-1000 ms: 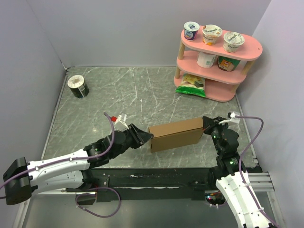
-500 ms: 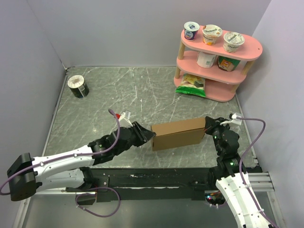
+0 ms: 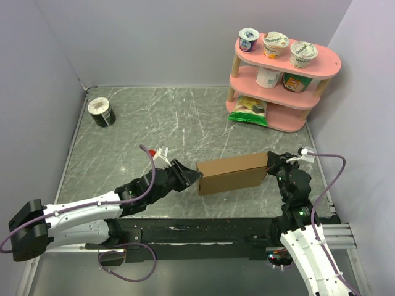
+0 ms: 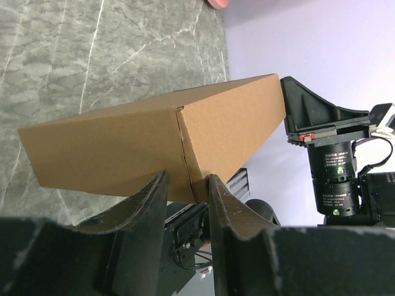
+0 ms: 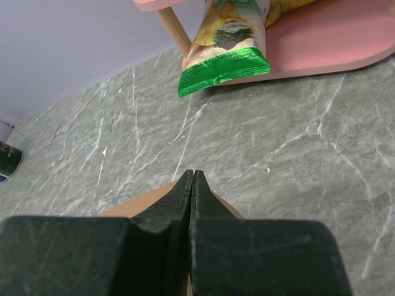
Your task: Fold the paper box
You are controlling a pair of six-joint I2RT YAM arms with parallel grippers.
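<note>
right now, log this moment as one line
paper box: folded shut, on table | left end effector: pinching its left end | right end effector: shut, tip against its right end

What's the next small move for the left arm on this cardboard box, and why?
Probably nudge the left gripper rightward, pressing that end in: its fingers clasp the paper box at its left corner, and the shut right gripper braces the opposite end.
</note>
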